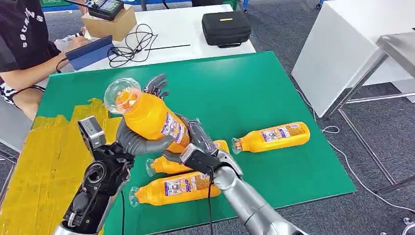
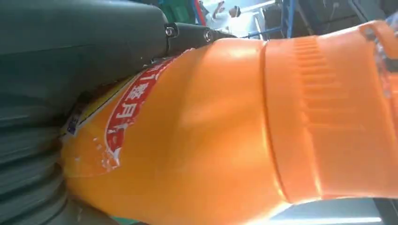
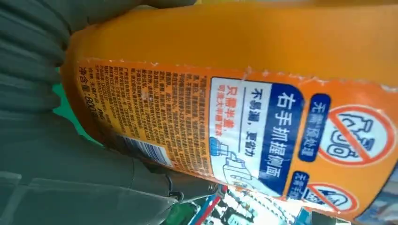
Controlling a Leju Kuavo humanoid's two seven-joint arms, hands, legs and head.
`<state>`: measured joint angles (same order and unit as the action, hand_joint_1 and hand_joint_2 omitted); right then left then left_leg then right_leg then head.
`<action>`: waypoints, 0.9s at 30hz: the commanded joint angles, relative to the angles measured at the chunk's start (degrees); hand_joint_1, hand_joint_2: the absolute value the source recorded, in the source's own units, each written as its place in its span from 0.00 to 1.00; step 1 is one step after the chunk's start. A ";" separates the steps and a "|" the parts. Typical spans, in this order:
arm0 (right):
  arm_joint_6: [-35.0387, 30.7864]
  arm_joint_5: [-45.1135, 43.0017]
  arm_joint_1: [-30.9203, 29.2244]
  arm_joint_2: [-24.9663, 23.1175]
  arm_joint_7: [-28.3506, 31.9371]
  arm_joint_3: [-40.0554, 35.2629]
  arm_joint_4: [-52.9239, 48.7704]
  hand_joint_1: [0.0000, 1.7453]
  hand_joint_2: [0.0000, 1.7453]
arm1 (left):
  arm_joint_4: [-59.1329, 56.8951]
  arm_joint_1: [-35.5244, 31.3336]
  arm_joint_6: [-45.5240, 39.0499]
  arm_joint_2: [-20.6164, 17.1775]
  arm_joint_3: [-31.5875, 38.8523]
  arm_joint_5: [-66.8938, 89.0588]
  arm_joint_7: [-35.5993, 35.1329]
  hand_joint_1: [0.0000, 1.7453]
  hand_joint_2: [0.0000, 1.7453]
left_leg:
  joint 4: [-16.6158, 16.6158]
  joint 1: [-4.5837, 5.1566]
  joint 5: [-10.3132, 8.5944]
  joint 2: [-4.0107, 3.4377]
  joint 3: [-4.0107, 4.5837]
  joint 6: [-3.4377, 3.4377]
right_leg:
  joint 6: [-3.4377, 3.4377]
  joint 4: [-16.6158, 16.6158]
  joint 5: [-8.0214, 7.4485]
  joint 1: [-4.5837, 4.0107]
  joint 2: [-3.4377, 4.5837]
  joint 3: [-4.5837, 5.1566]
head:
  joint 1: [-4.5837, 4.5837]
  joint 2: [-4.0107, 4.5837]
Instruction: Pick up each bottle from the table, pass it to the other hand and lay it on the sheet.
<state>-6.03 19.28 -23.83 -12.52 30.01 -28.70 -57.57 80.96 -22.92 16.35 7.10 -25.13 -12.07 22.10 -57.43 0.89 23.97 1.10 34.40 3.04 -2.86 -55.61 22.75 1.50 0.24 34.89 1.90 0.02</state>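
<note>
Both hands clasp one orange bottle (image 1: 147, 115) above the green table (image 1: 254, 88), mid-handover: left hand (image 1: 134, 139) wraps its body, right hand (image 1: 198, 139) closes around its label side.

Green table (image 1: 254, 88) bears three orange bottles (image 1: 271, 137).

Orange bottle (image 1: 149, 115) aloft — left robot hand (image 1: 134, 142) & right robot hand (image 1: 198, 142) both gripping.

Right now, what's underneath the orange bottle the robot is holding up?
Below the raised bottle, two more orange bottles lie on the green sheet. The right hand and left hand cover part of the farther one.
</note>
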 commanded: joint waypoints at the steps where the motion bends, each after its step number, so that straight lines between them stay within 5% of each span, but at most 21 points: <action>1: 1.81 0.38 -4.82 -0.80 -0.50 -6.04 11.71 1.00 1.00 | -2.32 -3.34 0.00 -0.42 -2.13 0.09 -0.08 0.00 1.00 | -0.07 -0.20 0.15 -0.10 -0.20 -0.21 | 0.17 0.05 0.10 -0.21 0.00 -0.26 | 0.00 0.00; 18: 1.63 -0.72 -5.66 -1.31 0.31 -6.97 13.92 1.00 1.00 | -2.52 -3.14 -1.23 -0.43 -1.66 0.36 0.19 0.03 1.00 | -0.08 -0.19 0.15 -0.06 -0.17 -0.20 | 0.16 0.03 0.11 -0.21 -0.05 -0.23 | 0.00 0.00; 19: 1.50 -0.83 -5.72 -1.34 0.37 -6.96 13.97 1.00 1.00 | -2.55 -3.12 -1.33 -0.47 -1.52 0.32 0.25 0.81 1.00 | -0.05 -0.15 0.11 -0.05 -0.15 -0.17 | 0.14 0.03 0.09 -0.16 -0.04 -0.19 | 0.00 0.00; 20: 1.29 -1.11 -5.79 -1.32 0.47 -6.95 14.00 1.00 1.00 | -2.59 -3.11 -1.41 -0.49 -1.39 0.31 0.31 1.00 1.00 | -0.02 -0.09 0.07 -0.03 -0.10 -0.12 | 0.09 0.02 0.06 -0.10 -0.03 -0.11 | 0.00 0.00; 27: -1.13 -2.61 -5.29 0.70 0.35 -3.94 9.31 1.00 1.00 | -2.01 -2.45 -1.80 -0.87 -0.95 0.66 0.61 1.00 1.00 | -0.07 -0.18 0.14 -0.04 -0.16 -0.20 | 0.16 0.03 0.11 -0.20 -0.07 -0.22 | 0.00 0.00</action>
<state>-5.79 16.66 -27.64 -13.62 30.73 -30.71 -49.86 80.91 -22.86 14.82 6.80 -24.13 -11.72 22.60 -57.43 0.89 23.98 1.09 34.40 3.04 -2.86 -55.61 22.75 1.49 0.25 34.92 1.90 0.02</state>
